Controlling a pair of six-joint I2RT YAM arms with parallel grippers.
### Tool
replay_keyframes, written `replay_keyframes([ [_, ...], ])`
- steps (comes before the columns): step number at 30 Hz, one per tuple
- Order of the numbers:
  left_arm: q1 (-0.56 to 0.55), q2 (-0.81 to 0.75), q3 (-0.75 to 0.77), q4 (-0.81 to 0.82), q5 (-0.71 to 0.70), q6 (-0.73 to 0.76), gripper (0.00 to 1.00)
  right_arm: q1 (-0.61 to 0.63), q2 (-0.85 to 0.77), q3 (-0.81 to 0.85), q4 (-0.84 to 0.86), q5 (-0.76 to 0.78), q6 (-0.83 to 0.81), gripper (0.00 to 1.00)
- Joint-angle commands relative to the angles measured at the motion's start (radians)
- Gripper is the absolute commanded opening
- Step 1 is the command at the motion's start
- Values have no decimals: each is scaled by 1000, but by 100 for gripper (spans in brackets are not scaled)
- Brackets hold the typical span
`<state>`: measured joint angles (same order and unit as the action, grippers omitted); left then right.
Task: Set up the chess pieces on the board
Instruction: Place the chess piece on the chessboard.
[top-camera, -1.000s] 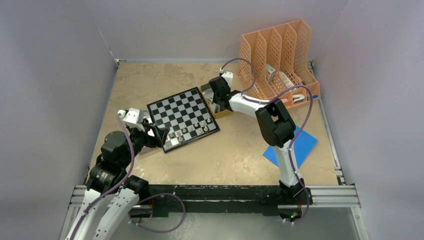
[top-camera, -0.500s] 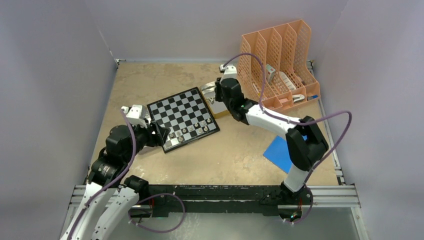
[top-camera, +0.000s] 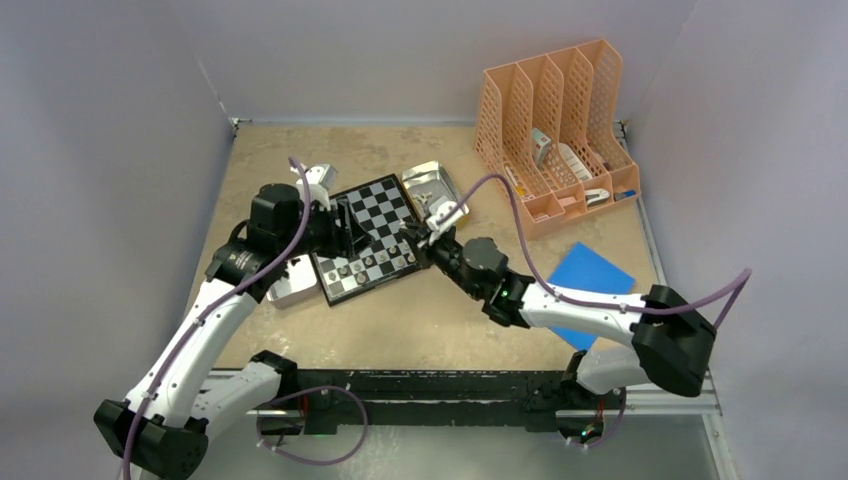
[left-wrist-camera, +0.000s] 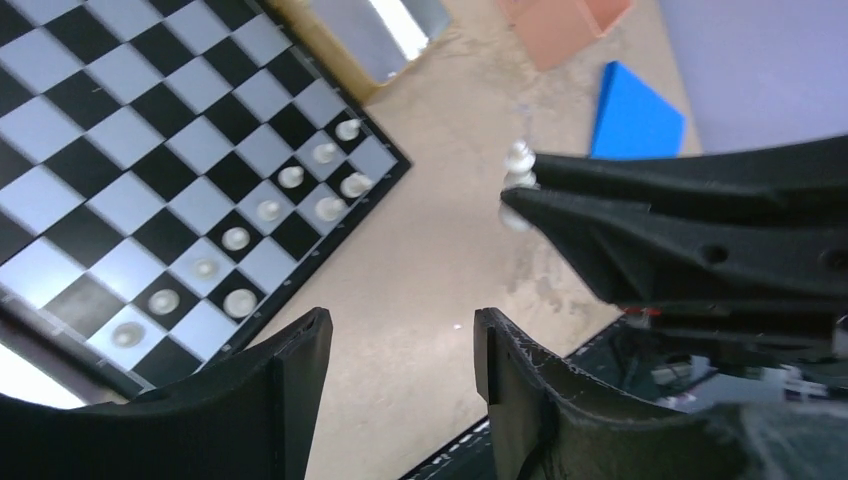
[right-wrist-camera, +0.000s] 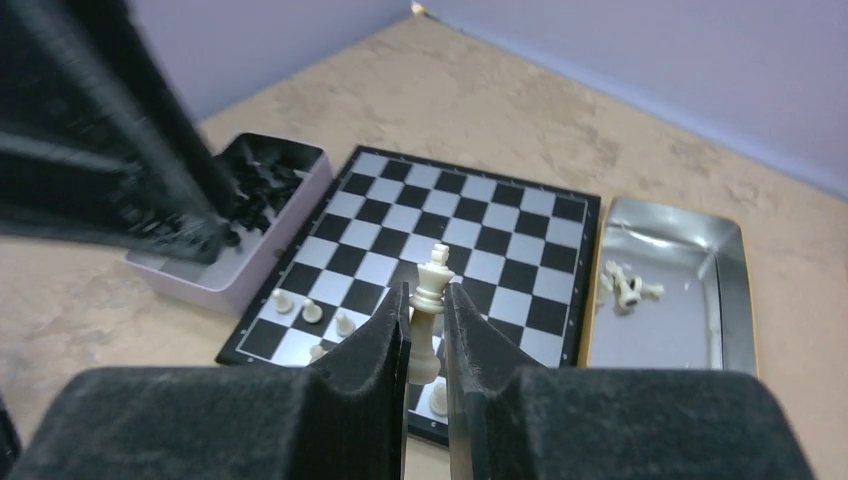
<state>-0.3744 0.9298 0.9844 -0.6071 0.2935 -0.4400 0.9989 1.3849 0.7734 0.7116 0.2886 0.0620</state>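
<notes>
The sandy, mottled table (top-camera: 450, 320) is carrying everything, with a salmon-orange lattice file rack (top-camera: 555, 100) standing at its one o'clock corner and a flat blue sheet (top-camera: 598, 272) lying at about four o'clock. The board (top-camera: 385, 205), glossy black-and-white checks inside a thin dark border, is lying skewed at nine o'clock from the table's middle. A shiny rectangular metal tray (right-wrist-camera: 690, 240) is sitting just beside the board's two o'clock side, holding a few pale pieces (right-wrist-camera: 625, 285). A smooth lavender box (right-wrist-camera: 260, 265) heaped with black chessmen (right-wrist-camera: 265, 185) is sitting at the board's eight o'clock corner. The left gripper (left-wrist-camera: 400, 335) is hanging over the board's nine o'clock half, its matte black fingers spread wide with nothing between them. The right gripper (right-wrist-camera: 427, 300) is reaching in at the board's three o'clock edge, its fingers squeezing nearly together on a slim, cross-topped king (right-wrist-camera: 434, 272), which is standing upright in the pinch. Small rounded pale chessmen (left-wrist-camera: 238, 240) are standing in two short rows along the board's five o'clock edge (too blurred to tell their ranks).
</notes>
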Motion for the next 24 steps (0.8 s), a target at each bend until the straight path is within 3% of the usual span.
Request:
replay_keyframes([
  [1,-2,-25,70,123,185,-90,54,49,-96,-94,293,-27,-159,7],
  [9,-3,29,123,150,345,-68,53,131,-133,-141,397,-56,-273,7],
  [17,-3,77,96,203,474,-29,53,167,-122,-127,386,-34,-296,6],
  [24,-2,96,52,249,493,-57,40,186,-106,-125,394,-14,-302,6],
])
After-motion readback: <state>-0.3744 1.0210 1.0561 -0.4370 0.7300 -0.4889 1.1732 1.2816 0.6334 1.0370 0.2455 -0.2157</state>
